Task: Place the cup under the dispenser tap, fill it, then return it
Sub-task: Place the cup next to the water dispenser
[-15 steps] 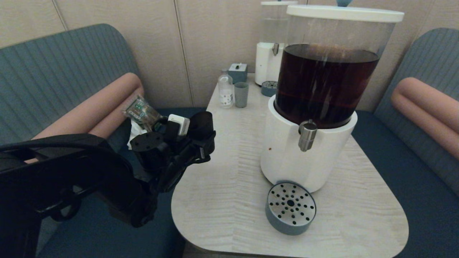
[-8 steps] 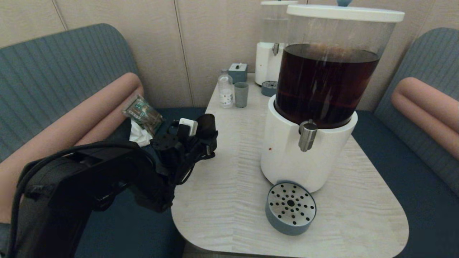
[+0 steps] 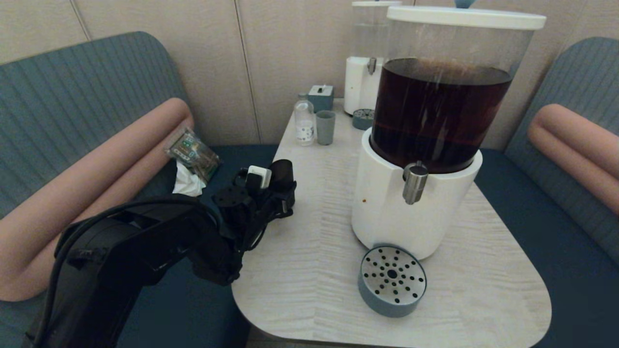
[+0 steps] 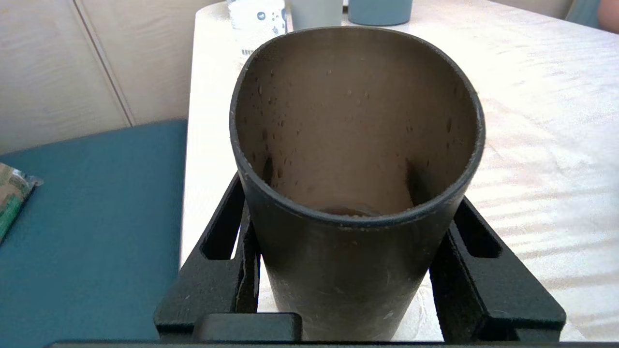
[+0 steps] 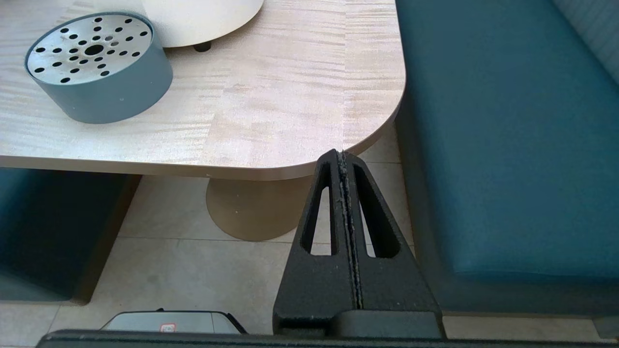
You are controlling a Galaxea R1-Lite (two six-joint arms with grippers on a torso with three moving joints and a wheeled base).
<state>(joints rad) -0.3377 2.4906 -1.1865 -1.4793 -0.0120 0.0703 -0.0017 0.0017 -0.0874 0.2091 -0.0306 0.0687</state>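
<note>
- Carrying the cup [image 4: 355, 169] is the step in hand: the left pincer [image 4: 358, 270] is clamped on the lower part of its dark wall, one finger on each side, and the cup stands upright with its mouth open to the top.
- In the head view the cup [image 3: 282, 175] is at the left edge of the desk [image 3: 309, 241], well apart from the dispenser tap [image 3: 414, 182].
- The inside of the cup shows only small drops on the wall and a dark trace at the bottom, so the filling seems not yet done.
- The round drip tray [image 3: 391, 280] with the holed steel top lies in front of the big dispenser [image 3: 425, 145]; the tap hangs above its far side.
- The next move, as it appears, calls for setting the cup down upright at the left edge of the desk and opening the left pincer.
- The white base of the dispenser is close to the tray, so the pincer needs room on the side of approach.
- The right pincer [image 5: 344, 169] has its fingers pressed together and holds nothing; it is parked low beside the desk's right corner, above the floor.
- Compared with one second ago, the left arm has lowered and moved a little forward and right, so the cup is now lower and nearer to the desk's top; nothing else changed place.
</note>
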